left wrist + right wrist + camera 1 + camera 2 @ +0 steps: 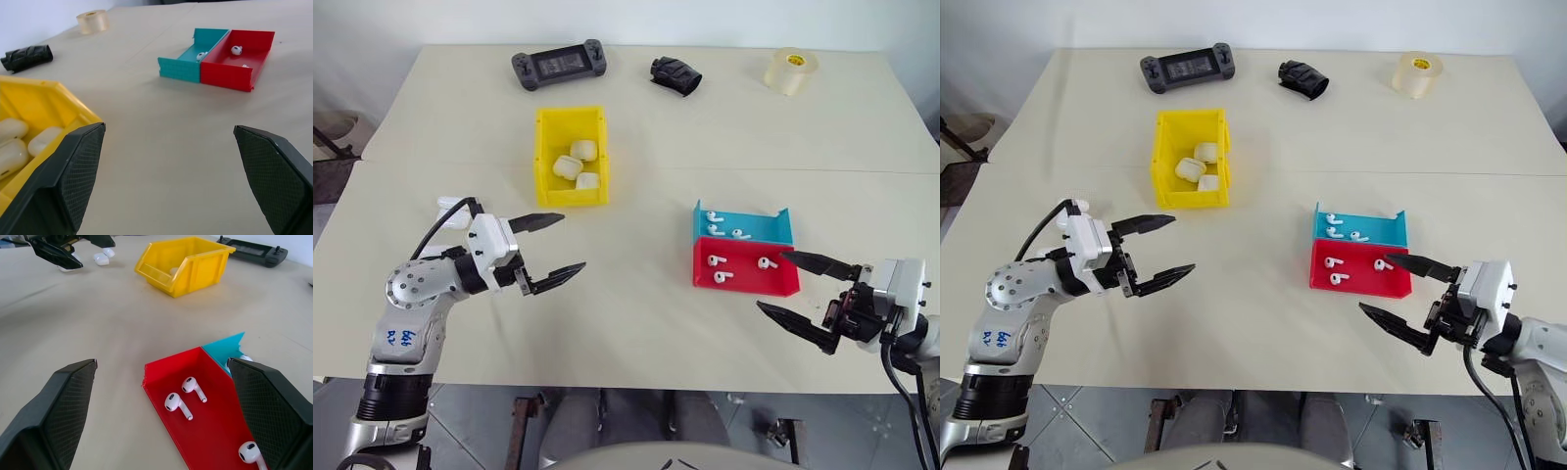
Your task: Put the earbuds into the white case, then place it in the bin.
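Note:
Several white earbuds lie in the red tray (744,279) and the blue tray (749,223); one earbud (176,404) shows close in the right wrist view. The yellow bin (543,157) stands at the table's middle left. The white case (452,210) lies on the table behind my left wrist, partly hidden by its cable, and it also appears as the white case (101,258) in the right wrist view. My left gripper (574,241) hangs open and empty below the bin. My right gripper (771,280) is open and empty, just right of the red tray.
Three cream cases (576,164) sit inside the bin. At the far edge of the table lie a game controller (558,68), a black object (675,74) and a tape roll (791,70). Bare table lies between the bin and the trays.

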Action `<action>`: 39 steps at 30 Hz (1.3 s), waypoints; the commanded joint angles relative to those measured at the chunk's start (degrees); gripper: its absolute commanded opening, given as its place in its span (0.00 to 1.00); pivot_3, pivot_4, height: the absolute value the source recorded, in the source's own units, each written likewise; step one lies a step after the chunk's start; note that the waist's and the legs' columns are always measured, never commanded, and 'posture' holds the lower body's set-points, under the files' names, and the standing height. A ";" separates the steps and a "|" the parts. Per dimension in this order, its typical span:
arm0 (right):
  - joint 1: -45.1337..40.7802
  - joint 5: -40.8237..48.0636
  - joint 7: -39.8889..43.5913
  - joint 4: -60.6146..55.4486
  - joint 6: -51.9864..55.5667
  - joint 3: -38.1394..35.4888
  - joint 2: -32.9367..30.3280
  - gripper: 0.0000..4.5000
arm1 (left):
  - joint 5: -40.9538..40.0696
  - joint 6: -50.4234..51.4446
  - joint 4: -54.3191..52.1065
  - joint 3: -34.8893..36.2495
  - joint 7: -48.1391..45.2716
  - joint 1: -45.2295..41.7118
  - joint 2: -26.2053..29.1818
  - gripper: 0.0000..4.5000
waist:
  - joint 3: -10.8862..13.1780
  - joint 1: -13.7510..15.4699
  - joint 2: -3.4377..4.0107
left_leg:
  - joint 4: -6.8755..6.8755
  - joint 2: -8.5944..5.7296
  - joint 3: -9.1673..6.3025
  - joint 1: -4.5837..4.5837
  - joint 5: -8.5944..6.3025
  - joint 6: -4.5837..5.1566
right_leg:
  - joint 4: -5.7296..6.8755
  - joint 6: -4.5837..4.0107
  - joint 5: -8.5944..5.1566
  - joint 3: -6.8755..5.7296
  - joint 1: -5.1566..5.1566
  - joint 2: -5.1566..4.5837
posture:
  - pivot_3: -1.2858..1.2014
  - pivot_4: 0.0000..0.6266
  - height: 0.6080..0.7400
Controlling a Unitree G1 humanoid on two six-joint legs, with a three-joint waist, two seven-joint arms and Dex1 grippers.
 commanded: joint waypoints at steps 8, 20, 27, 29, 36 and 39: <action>-10.60 0.31 1.71 1.04 -1.54 9.59 3.74 1.00 | -2.86 4.65 -10.55 12.66 13.51 11.42 -2.52 0.99 | 0.00 -0.23 0.00 | -0.01 0.05 -0.05 0.00 -0.03 -0.05 | -0.04 0.00 0.00 0.00 -0.01 0.01 | 0.52 0.24 1.00; -22.17 -0.91 7.59 5.24 -3.49 20.52 8.44 1.00 | 1.33 4.59 -21.43 29.42 35.75 36.48 -18.69 0.99 | -0.01 0.46 -0.12 | 0.02 0.04 -0.03 0.00 -0.16 -0.10 | -0.38 -0.01 -0.01 0.02 0.02 -0.02 | 0.52 0.24 1.00; -24.29 -0.76 10.11 8.83 -3.57 18.82 6.71 1.00 | -3.32 18.28 -25.16 31.44 43.64 36.02 -18.26 0.99 | -0.07 0.86 -0.24 | 0.08 0.00 -0.05 -0.02 -0.25 -0.12 | -0.48 -0.03 -0.01 0.06 0.08 -0.08 | 0.52 0.24 1.00; -24.06 -0.82 10.54 8.75 -3.46 18.67 6.12 1.00 | -4.35 21.76 -25.36 31.16 43.89 34.25 -16.03 0.99 | -0.07 0.63 -0.24 | 0.06 0.05 -0.06 -0.02 -0.26 -0.14 | -0.44 -0.04 -0.02 0.05 0.03 -0.03 | 0.52 0.24 1.00; -22.80 -0.14 10.34 7.60 -2.67 17.31 4.66 1.00 | -7.06 57.32 -23.98 30.55 55.09 13.85 -2.91 0.99 | -0.08 0.81 -0.26 | 0.07 0.05 -0.25 -0.02 -0.20 -0.24 | -0.17 -0.13 -0.07 -0.06 -0.02 0.03 | 0.52 0.24 1.00; -21.25 0.00 9.62 5.92 -2.32 17.14 4.79 1.00 | -5.93 74.73 -22.85 29.64 57.80 3.11 -0.27 0.99 | -0.08 0.46 -0.26 | 0.05 -0.05 -0.19 0.00 -0.23 -0.20 | 0.11 -0.13 -0.07 0.06 -0.07 -0.02 | 0.52 0.24 1.00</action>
